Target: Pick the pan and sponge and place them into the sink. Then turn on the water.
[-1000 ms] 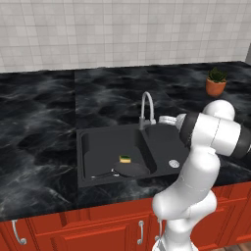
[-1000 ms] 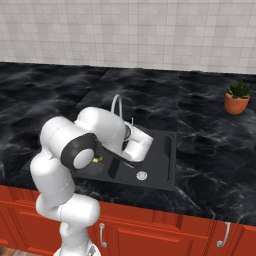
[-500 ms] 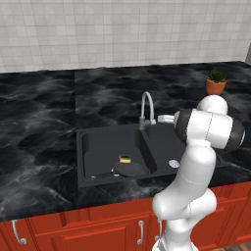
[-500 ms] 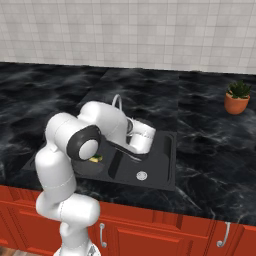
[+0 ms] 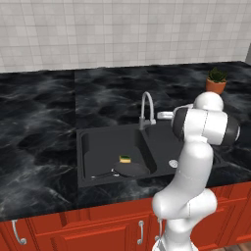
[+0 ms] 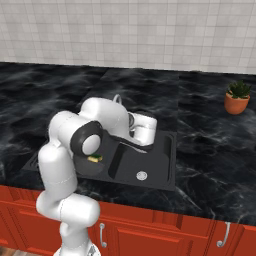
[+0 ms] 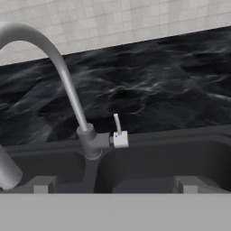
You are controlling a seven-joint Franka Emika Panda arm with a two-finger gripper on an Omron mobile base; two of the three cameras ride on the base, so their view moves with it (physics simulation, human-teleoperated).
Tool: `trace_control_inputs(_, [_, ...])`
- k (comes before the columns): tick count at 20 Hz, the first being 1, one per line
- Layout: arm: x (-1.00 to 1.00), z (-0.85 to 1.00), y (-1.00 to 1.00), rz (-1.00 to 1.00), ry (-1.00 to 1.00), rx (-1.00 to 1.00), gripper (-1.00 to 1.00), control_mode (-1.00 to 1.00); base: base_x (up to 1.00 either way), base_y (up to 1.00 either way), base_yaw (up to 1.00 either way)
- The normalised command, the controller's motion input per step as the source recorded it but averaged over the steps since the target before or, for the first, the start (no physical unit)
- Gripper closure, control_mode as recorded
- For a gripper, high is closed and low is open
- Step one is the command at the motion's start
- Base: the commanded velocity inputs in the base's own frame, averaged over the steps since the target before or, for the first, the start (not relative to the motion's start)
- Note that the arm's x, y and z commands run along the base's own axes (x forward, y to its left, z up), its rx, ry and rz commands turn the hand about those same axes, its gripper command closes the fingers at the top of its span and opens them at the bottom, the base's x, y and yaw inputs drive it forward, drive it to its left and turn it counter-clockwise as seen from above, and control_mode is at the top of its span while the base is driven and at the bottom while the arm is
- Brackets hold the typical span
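Desk [image 5: 39, 122]: black marble, carrying a black double sink [image 5: 98, 142]. Left basin: pan [image 5: 130, 169] flat on the bottom at the front, handle pointing left; sponge [image 5: 125, 159] touching its far rim. Centre back: arched silver faucet [image 5: 146, 105] with small upright lever [image 7: 117, 124]. Claw [image 7: 113, 191]: just before the faucet base, fingers spread wide, holding nothing. Far right: potted plant [image 5: 216, 81].
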Motion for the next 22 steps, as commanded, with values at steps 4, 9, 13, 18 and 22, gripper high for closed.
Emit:
trace_control_inputs(4, [0.32, 0.00, -0.56, 0.29, 0.00, 0.16, -1.00, -1.00, 0.00, 0.00, 0.00])
trace_control_inputs(9, [0.27, 0.00, -0.48, 0.31, 0.00, 0.16, -1.00, -1.00, 0.00, 0.00, 0.00])
trace_control_inputs(13, [0.22, 0.00, -0.54, 0.31, 0.00, 0.14, -1.00, -1.00, 0.00, 0.00, 0.00])
trace_control_inputs(18, [0.20, 0.00, -0.65, 0.31, 0.00, 0.12, -1.00, -1.00, 0.00, 0.00, 0.00])
trace_control_inputs(22, [0.21, 0.00, -0.71, 0.30, 0.00, 0.10, -1.00, -1.00, 0.00, 0.00, 0.00])
